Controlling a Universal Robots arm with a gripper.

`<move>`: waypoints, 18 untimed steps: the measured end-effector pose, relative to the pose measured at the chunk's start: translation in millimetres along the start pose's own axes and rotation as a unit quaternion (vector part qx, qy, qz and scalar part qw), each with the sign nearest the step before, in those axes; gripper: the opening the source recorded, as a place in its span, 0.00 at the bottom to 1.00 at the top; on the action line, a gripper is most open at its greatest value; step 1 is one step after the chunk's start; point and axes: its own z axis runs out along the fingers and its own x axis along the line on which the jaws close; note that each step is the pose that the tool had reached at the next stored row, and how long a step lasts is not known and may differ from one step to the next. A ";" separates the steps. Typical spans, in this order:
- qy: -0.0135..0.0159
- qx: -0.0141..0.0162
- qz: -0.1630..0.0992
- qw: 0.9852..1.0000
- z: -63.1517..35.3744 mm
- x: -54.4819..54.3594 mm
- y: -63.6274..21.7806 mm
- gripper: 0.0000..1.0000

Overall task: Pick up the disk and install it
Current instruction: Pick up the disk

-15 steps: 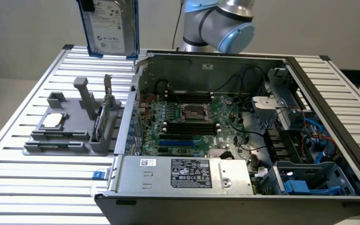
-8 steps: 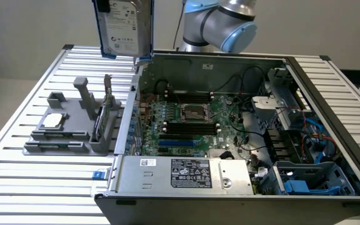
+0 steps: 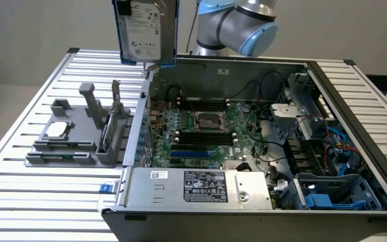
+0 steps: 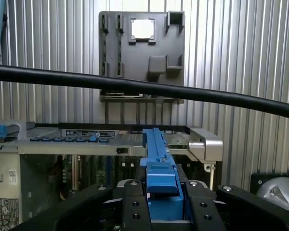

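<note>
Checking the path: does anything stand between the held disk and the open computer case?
Nothing visible does. The silver-grey hard drive with blue frame, clamped in the gripper, hangs in free air above the far corner of the open metal computer case at the exterior view's left.

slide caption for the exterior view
Disk held upright over the edge of the open computer case, grey fixture alongside

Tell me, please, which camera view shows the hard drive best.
The exterior view: the hard drive is held upright, its white label facing the camera. The wrist view shows it edge-on, its blue frame clamped in the tool.
</note>
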 end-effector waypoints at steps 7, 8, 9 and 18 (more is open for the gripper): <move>0.000 0.010 0.000 1.000 -0.1 6.3 -15.3 0.33; 0.000 0.011 0.000 1.000 -0.2 7.5 -18.1 0.33; 0.000 0.011 0.000 1.000 -0.4 8.5 -21.0 0.33; -0.001 0.011 0.000 1.000 -5.8 26.2 -51.0 0.33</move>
